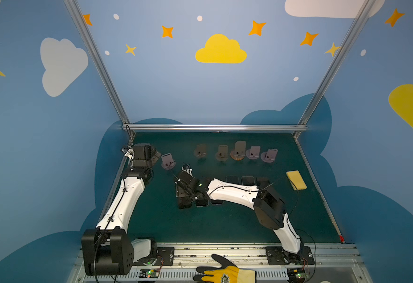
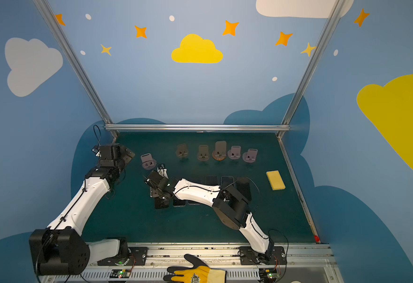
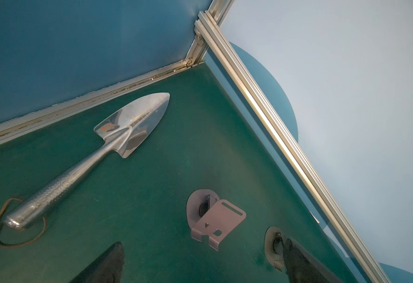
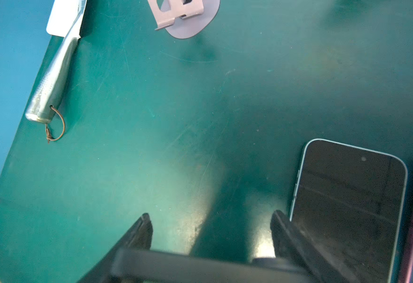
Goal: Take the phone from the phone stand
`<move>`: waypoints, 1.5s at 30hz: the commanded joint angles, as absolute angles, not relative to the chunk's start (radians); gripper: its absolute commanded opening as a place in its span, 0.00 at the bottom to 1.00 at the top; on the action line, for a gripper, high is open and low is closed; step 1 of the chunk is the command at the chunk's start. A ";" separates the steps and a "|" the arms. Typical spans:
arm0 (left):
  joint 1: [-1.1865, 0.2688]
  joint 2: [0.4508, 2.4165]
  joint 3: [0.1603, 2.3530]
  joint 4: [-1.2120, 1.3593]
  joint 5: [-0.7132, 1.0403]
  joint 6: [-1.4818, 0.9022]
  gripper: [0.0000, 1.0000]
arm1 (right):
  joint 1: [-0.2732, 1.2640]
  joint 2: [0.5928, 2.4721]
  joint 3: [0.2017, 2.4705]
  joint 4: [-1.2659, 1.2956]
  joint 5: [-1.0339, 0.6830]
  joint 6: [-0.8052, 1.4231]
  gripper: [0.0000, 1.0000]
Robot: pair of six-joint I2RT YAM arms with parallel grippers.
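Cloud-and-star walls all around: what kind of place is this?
Probably a robot practice booth. A left robot arm and a right robot arm are bolted to a metal rail. Aluminium bars fence a green table mat with phone stands in a row.

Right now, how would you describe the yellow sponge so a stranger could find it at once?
Look at the green table, then at its right edge. The sponge lies there alone, nearer to you than the row of phone stands at the back. Its neighbours are dark phones lying flat; only it is a bright yellow block.
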State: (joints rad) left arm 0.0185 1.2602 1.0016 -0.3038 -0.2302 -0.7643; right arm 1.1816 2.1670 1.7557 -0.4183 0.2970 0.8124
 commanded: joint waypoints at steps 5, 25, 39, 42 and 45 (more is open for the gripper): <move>0.019 1.282 1.007 -0.311 -0.196 -0.767 1.00 | 1.174 2.204 1.775 -0.441 0.282 0.825 0.52; 0.018 1.281 1.018 -0.317 -0.154 -0.773 1.00 | 1.161 2.283 1.824 -0.446 0.291 0.834 0.53; 0.016 1.261 1.020 -0.314 -0.143 -0.773 1.00 | 1.144 2.371 1.907 -0.449 0.328 0.783 0.55; 0.016 1.269 1.022 -0.314 -0.138 -0.773 1.00 | 1.144 2.383 1.905 -0.435 0.332 0.796 0.56; 0.018 1.275 1.024 -0.316 -0.128 -0.779 1.00 | 1.140 2.404 1.912 -0.417 0.321 0.820 0.56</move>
